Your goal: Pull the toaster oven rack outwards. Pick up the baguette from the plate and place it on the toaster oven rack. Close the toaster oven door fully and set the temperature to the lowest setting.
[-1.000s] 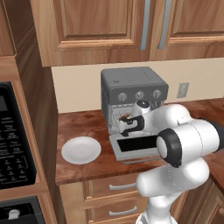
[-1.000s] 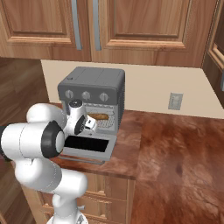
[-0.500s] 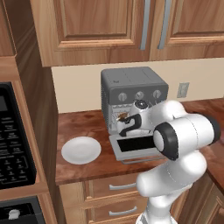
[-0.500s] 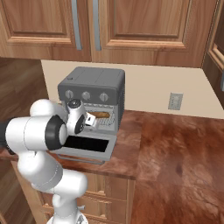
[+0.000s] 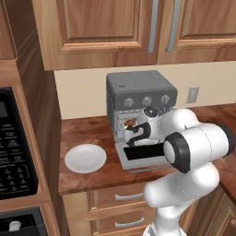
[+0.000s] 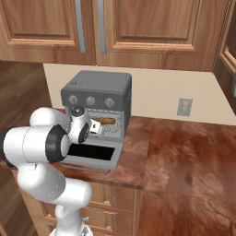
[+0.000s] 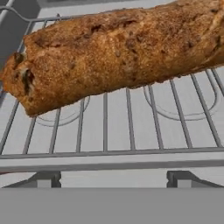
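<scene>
The end effector [image 5: 130, 132] sits right at the mouth of the toaster oven [image 5: 140, 92], fingers spread apart and gripping nothing — the arm's elbow has shifted only slightly from a second ago. The baguette [image 7: 118, 50] lies loose on the toaster oven rack [image 7: 131, 127]; the hand view shows the wire grid up close, while the right base view catches just a golden strip inside the cavity. The toaster oven door [image 6: 92, 154] hangs open, flat over the worktop [image 6: 184, 152]. The plate [image 5: 85, 158] sits bare to the left.
</scene>
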### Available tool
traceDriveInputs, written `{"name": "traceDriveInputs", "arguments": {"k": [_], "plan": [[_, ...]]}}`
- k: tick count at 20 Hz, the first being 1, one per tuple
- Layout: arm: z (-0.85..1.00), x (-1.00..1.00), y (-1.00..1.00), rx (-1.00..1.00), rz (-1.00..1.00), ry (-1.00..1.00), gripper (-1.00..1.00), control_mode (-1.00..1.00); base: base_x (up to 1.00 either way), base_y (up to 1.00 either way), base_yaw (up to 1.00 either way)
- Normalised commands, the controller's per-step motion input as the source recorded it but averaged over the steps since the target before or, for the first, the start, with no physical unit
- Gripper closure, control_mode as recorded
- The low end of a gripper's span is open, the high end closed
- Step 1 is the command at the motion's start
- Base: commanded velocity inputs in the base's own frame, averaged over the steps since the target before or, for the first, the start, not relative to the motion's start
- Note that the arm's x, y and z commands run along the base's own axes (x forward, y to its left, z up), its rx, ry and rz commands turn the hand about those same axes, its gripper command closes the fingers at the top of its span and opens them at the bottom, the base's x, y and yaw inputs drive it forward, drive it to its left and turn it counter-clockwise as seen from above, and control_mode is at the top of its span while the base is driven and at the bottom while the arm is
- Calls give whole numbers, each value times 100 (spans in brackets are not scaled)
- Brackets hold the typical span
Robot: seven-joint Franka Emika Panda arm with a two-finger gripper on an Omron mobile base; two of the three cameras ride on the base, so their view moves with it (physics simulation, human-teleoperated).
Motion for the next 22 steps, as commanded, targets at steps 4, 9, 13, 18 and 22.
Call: {"name": "traceDriveInputs", "arguments": {"k": [4, 9, 13, 18, 22], "plan": [[24, -100, -23, 1, -17, 0, -100, -100, 0, 0, 0], [29, -95, -45, 4, -18, 0, -100, -100, 0, 0, 0], [38, -48, -50, 5, -12, 7, -100, -100, 0, 0, 0], [2, -3, -5, 1, -1, 1, -100, -100, 0, 0, 0], [0, 0, -4, 2, 0, 0, -100, -100, 0, 0, 0]]}}
